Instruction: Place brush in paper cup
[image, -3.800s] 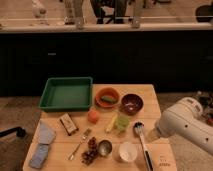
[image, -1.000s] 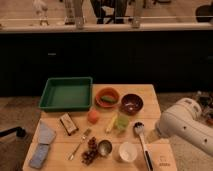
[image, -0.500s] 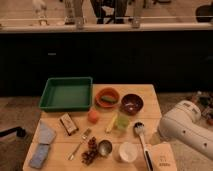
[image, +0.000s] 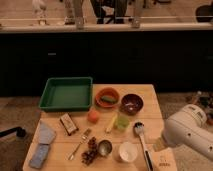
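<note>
The brush (image: 142, 141) lies on the wooden table (image: 150, 95) at the right front. Its round dark-rimmed head points to the back and its pale handle runs toward the front edge. The white paper cup (image: 127, 151) stands upright just left of the handle, apart from it, and looks empty. A white rounded arm segment (image: 187, 131) shows, at the lower right beside the table and right of the brush. My gripper shows at its lower-left end, above the table.
A metal cup (image: 104, 148) stands left of the paper cup, and a yellow-green cup (image: 121, 121) behind it. There are also a green tray (image: 66, 93), an orange bowl (image: 107, 97), a dark bowl (image: 132, 103), an orange fruit (image: 93, 116), a fork (image: 80, 142), grapes (image: 90, 151), a blue cloth (image: 42, 145) and a white card (image: 162, 161).
The white arm segment has drifted slightly down and to the right. The brush, cups and other things on the table have not moved.
</note>
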